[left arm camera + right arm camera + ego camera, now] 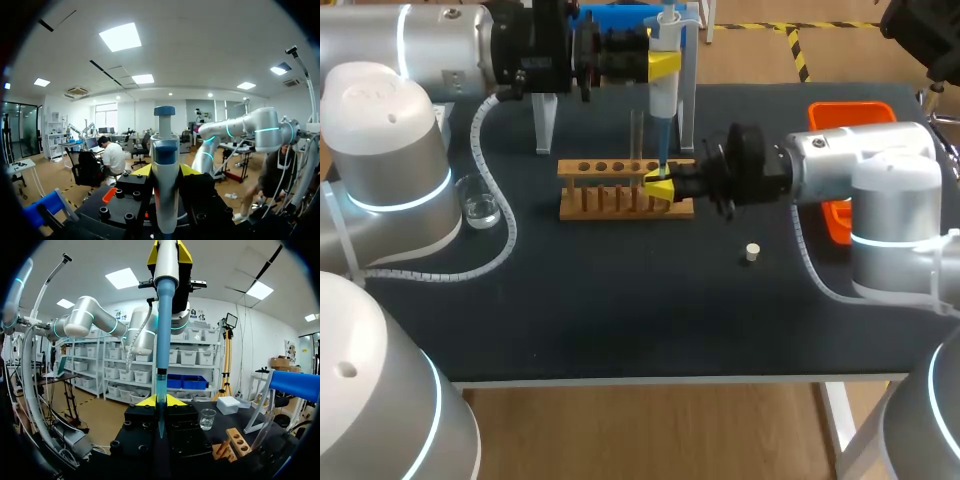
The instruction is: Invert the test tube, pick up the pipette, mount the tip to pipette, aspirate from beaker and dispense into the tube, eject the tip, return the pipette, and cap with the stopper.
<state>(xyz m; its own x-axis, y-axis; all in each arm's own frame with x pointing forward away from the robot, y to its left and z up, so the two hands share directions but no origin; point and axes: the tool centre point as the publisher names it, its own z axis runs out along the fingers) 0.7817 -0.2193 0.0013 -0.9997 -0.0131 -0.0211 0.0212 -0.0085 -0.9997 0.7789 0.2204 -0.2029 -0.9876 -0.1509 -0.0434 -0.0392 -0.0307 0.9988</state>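
My left gripper point(660, 65) is shut on the white pipette point(663, 95), which hangs upright over the wooden rack point(610, 200). Its blue lower end points straight down into a clear pipette tip point(160, 385). That pipette tip stands upright between the yellow tips of my right gripper point(660, 188), which is shut on it at the rack's right end. In the left wrist view the pipette point(165, 150) rises between my left gripper's point(165, 172) fingers. The right wrist view shows the blue end running down into the pipette tip held by my right gripper point(160, 401).
A glass beaker point(480, 208) with clear liquid stands left of the rack, near my left arm. The small white stopper point(752, 252) lies in front of my right arm. An orange tray point(840, 215) sits at the right edge. The pipette stand point(545, 125) is behind the rack.
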